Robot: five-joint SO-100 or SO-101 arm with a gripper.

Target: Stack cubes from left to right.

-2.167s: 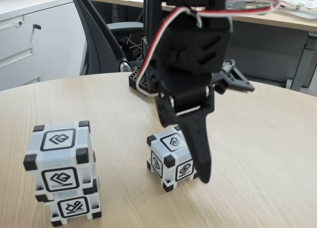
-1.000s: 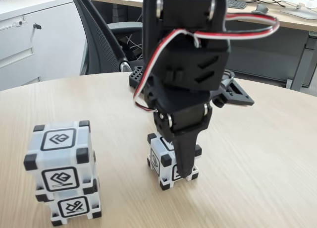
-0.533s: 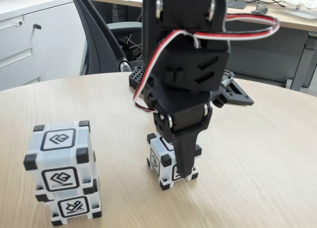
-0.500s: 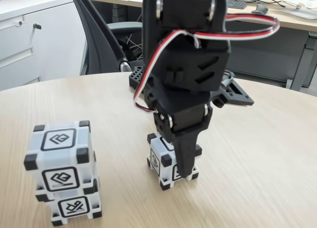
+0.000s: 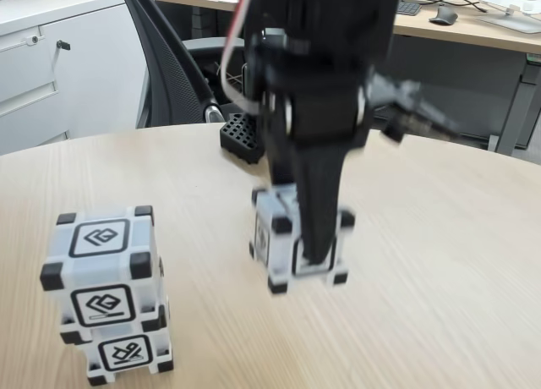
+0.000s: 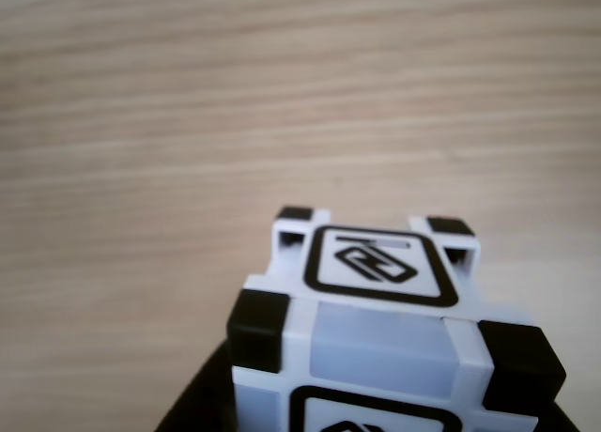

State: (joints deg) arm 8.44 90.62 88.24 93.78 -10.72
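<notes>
My claw is clamped on the third cube, holding it just above the table, to the right of the two stacked cubes near the left edge, and I think a loose pinch could drop it.

No readable words or numbers; only abstract black-framed symbols on cubes.

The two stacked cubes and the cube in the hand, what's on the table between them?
Nothing: in the fixed view, bare wooden table separates the two stacked cubes from the cube gripped by the hand.
</notes>
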